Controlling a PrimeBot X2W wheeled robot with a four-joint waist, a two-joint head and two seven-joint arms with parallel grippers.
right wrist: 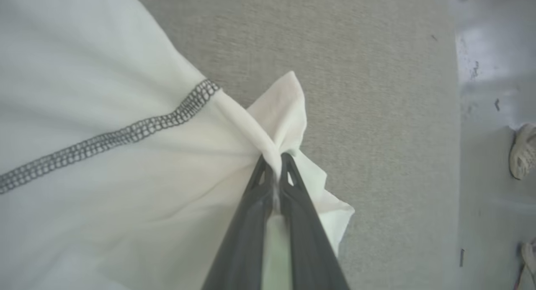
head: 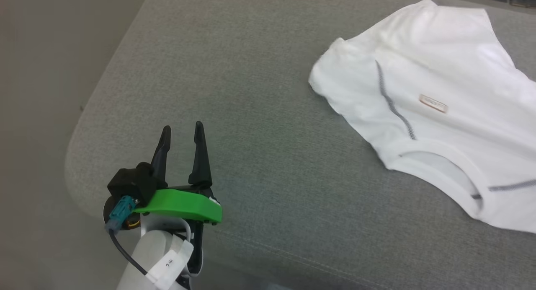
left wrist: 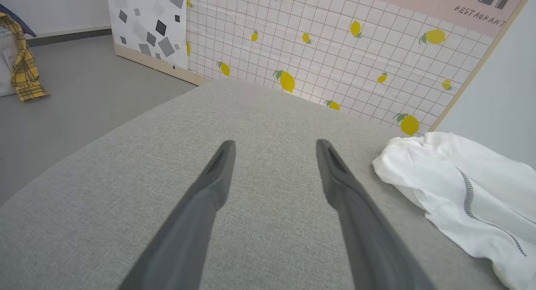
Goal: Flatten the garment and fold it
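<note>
We are working over a broad grey cushion [head: 251, 93]. The garment [head: 452, 72] is lying on its right-hand part and running off the right edge of the head view. Its long axis is slanting: the collar [head: 439, 168] is sitting nearer to us and the body is stretching away up that view, so the shirt is lying skewed rather than square to us, with wrinkles along its left side.

We are judging the right arm to be the nearer one, since the right gripper [right wrist: 275, 158] is already clamping a bunched fold of the white fabric between its closed fingers. The left gripper [head: 183, 126] is hovering with its fingers apart and nothing between them, well apart from the shirt. From it, the garment is lying ahead and to the right, and the rumpled sleeve [head: 331, 63] is the closest part.

Bare cushion is lying between that gripper and the sleeve, so a reach across looks unobstructed to us. The cushion's rounded corner [head: 79, 156] is sitting just beside the left gripper, with floor beyond it. In the right wrist view the cushion's edge is running near the pinch, and a pale shoe [right wrist: 523, 151] is resting on the floor past it, so we are seeing little room for pulling the fabric further that way.
</note>
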